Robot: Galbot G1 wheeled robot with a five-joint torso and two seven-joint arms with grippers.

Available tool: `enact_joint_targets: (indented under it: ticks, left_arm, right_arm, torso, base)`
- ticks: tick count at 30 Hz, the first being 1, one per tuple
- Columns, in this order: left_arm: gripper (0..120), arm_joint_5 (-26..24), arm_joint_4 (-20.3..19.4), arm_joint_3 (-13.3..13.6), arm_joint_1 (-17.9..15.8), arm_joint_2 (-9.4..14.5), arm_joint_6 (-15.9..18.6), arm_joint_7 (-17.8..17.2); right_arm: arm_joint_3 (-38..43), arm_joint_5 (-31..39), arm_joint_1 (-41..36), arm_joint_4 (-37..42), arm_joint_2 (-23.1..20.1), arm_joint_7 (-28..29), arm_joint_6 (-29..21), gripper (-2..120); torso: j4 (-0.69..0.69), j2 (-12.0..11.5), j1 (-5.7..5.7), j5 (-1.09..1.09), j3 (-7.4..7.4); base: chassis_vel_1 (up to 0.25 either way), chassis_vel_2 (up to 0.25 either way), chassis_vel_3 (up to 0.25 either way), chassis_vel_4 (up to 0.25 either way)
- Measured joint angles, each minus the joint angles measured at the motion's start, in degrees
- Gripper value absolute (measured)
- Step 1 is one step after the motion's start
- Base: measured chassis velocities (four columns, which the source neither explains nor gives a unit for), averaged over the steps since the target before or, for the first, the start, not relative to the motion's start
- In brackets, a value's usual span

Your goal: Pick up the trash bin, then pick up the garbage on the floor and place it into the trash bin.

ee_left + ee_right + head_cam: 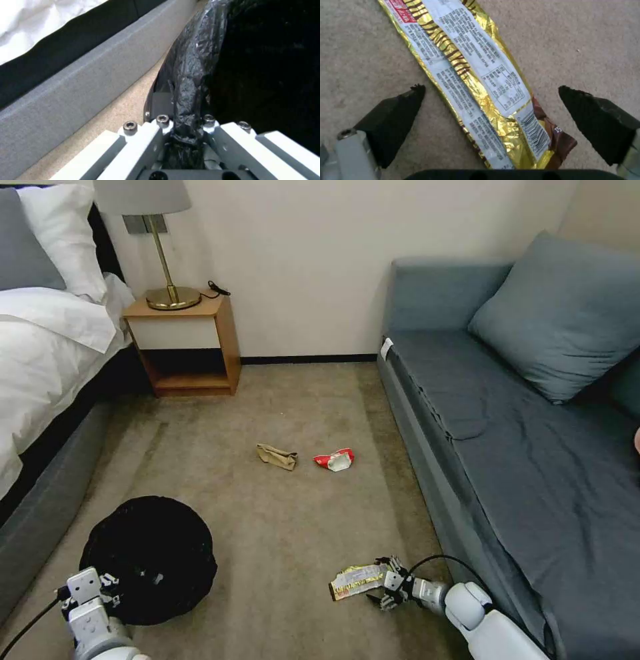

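Low in the lower right of the head view, right gripper (385, 588) down at the carpet (287, 527), fingers spread wide. Between the two dark pads (395, 120) in the right wrist view, the gold snack wrapper (476, 82) flat on the carpet, printed side up, running from the upper left of that frame toward the lower middle; a pad on either side of its near end, neither touching it. In the head view, the same wrapper (357, 581) just left of the gripper.

In the lower left of the head view, left gripper (109, 589) at the near edge of the trash bin (150, 557), a round shape wrapped in black bag. In the left wrist view, fingers (146, 140) pressed together on a bunched fold of the black bag (188, 100) at the bin's rim, the dark inside of the bin to the right of the frame, the grey bed base (76, 82) and a strip of carpet to the left.

Near the middle of the head view, two more pieces of garbage on the carpet, apart from each other: crumpled brown paper bag (277, 456) on the left, crumpled red-and-white wrapper (335, 460) on the right.

Along the left edge, bed (47, 347) with white linen; upper left, wooden nightstand (187, 343) with brass lamp (163, 253); along the right, grey-blue sofa (520, 447) with cushion.
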Motion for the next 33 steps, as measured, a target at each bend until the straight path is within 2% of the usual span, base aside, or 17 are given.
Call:
enact_joint_targets:
  ticks: [17,22,28,33]
  left_arm:
    - [1,0.0,1.22,-0.09,-0.49,-0.23,-0.62,-0.05]
    - [1,-0.17,1.7,-0.24,-0.84,0.03,-0.66,-0.05]
    - [1,-0.51,2.37,-0.41,-1.34,0.42,-0.66,-0.04]
    - [1,-0.65,2.72,-0.47,-1.64,0.6,-0.66,-0.03]
  right_arm:
    - [0.05,0.41,2.86,-3.25,0.85,-2.94,1.22,100]
    - [-0.51,0.67,3.66,-3.46,0.97,-3.05,0.83,92]
    - [-0.69,0.48,4.36,-4.75,1.68,-3.18,1.0,77]
    - [-0.71,0.39,4.71,-5.22,1.9,-3.33,1.0,73]
  torso:
    - [-0.02,0.01,0.0,-0.03,0.01]
    - [0.02,-0.01,0.0,0.02,0.01]
    - [-0.03,0.0,0.0,-0.03,0.0]
    - [0.0,0.0,0.0,-0.02,0.0]
  base:
    - [0.0,0.0,0.0,0.0]
    - [0.0,0.0,0.0,0.0]
    - [0.0,0.0,0.0,0.0]
    - [0.0,0.0,0.0,0.0]
